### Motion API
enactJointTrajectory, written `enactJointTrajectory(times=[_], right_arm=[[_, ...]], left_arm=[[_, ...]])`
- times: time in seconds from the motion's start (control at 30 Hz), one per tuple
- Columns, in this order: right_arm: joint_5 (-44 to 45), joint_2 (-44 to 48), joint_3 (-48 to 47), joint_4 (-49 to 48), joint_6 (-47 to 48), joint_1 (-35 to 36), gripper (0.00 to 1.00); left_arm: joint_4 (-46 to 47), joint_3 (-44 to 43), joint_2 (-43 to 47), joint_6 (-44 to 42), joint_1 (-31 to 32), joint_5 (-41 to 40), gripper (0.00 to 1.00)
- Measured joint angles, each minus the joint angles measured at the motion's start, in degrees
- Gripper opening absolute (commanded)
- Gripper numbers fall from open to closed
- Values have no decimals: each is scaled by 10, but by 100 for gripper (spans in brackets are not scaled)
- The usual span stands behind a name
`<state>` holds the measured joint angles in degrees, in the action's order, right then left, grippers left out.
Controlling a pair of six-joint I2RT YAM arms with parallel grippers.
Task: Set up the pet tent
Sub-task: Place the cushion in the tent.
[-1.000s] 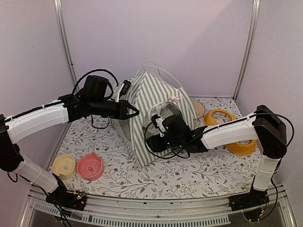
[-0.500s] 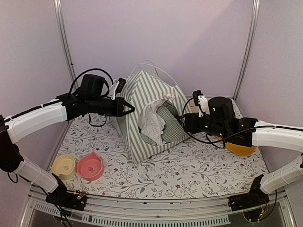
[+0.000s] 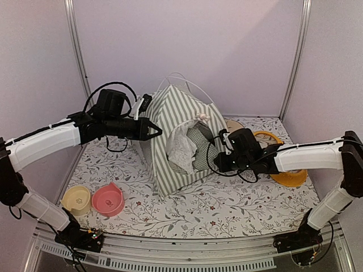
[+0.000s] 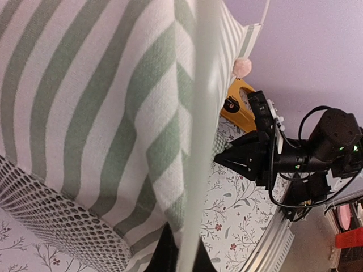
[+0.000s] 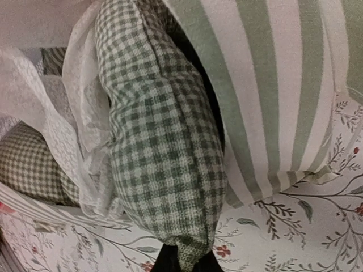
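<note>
The pet tent point(image 3: 170, 133) stands upright mid-table, green-and-white striped, its opening facing right and front, thin white poles crossing above its peak. My left gripper point(image 3: 156, 133) is at the tent's left side, shut on a white pole point(image 4: 195, 141) beside the striped fabric point(image 4: 108, 102) and black mesh point(image 4: 45, 209). A checked cushion point(image 3: 199, 147) bulges out of the opening behind the lace curtain point(image 5: 79, 130). My right gripper point(image 3: 218, 161) is at the opening's lower right, shut on the cushion's corner point(image 5: 190, 258).
A pink bowl point(image 3: 108, 199) and a pale yellow bowl point(image 3: 76, 199) sit front left. An orange ring-shaped dish point(image 3: 286, 173) and a tan disc point(image 3: 235, 126) lie right of the tent, under and behind my right arm. Walls close in on three sides.
My right arm pulled back to the right, then returned to the tent opening and closed on the cushion's corner. The left arm kept its hold on the pole.
</note>
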<state>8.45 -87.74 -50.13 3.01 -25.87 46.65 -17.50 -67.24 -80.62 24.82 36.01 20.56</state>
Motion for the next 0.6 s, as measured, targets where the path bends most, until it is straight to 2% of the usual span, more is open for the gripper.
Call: enactJointTrajectory(times=[0.17, 0.27, 0.5, 0.6], right_arm=[[-1, -56, -65, -35, -1, 12, 0], [47, -107, -123, -65, 3, 29, 0], [121, -197, -151, -70, 6, 21, 0], [131, -202, -111, -66, 3, 7, 11]], left_arm=[[-4, -15, -16, -11, 14, 15, 0], [-4, -32, -35, -15, 35, 24, 0], [-24, -39, -11, 1, 34, -9, 0], [-53, -38, 28, 19, 19, -52, 0]])
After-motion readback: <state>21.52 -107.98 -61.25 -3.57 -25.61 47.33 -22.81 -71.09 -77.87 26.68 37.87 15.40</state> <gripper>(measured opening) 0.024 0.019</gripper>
